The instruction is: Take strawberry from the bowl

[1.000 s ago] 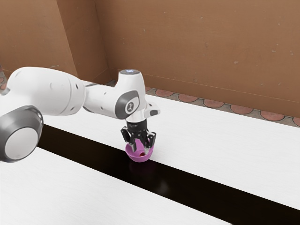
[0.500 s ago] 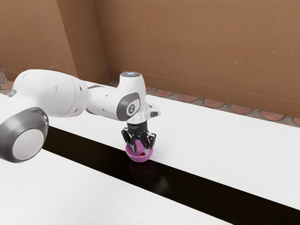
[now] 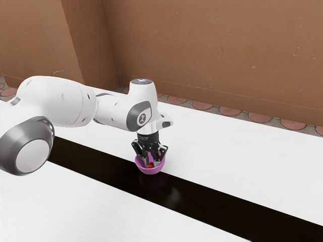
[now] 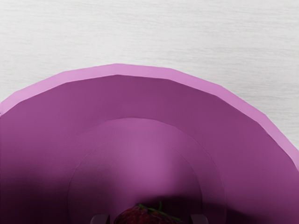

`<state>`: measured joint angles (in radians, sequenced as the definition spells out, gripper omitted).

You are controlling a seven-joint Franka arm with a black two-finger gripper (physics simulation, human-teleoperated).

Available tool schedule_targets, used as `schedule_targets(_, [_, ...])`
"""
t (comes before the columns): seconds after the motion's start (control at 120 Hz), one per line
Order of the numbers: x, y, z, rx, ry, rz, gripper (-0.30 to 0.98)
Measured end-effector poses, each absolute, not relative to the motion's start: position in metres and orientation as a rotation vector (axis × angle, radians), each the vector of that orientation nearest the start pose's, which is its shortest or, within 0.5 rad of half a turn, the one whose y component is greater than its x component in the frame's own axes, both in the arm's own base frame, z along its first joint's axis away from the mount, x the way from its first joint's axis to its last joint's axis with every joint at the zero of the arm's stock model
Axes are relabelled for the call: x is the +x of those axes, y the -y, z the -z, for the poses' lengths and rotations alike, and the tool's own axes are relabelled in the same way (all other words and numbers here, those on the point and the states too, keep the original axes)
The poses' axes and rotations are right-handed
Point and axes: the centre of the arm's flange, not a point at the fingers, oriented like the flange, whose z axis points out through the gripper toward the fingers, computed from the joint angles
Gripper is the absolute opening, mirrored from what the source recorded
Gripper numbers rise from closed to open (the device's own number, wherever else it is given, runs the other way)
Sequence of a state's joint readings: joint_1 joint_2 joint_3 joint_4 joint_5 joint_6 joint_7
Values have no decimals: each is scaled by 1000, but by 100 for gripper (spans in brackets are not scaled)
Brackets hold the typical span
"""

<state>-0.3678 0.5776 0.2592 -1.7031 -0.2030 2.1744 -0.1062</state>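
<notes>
Down inside the pink bowl (image 3: pixel 150 171) on the table, my black gripper (image 3: pixel 151 163) has its fingers on either side of the red strawberry (image 3: pixel 150 166). In the wrist view the strawberry (image 4: pixel 145 216), dark red with green leaf tips, lies low in the bowl (image 4: pixel 140 98), between the two fingertips of my gripper (image 4: pixel 149 220). A narrow gap shows beside it on each side, so the gripper is open. Most of the strawberry is cut off by that view's edge.
The white table (image 3: pixel 237 151) has a long dark glossy strip (image 3: pixel 212 200) across it, beside and partly under the bowl. A brown wall (image 3: pixel 212 50) rises behind the table, with round reddish tiles (image 3: pixel 260 118) along its foot.
My hand has sunk slightly deeper into the bowl and the fingers have drawn a little closer together. The red of the strawberry shows slightly farther toward the exterior view's left.
</notes>
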Motion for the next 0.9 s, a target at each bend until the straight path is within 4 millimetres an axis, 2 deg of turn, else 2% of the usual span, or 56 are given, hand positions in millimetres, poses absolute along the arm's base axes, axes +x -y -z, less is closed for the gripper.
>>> schedule_targets(0.375, [657, 95, -255, -3140, 137, -141, 11])
schedule_targets(0.6, [658, 95, -260, -3136, 144, -129, 6])
schedule_targets(0.717, [659, 92, -274, -3138, 156, -98, 4])
schedule_targets(0.9, [662, 102, -318, -3163, 143, 2, 3])
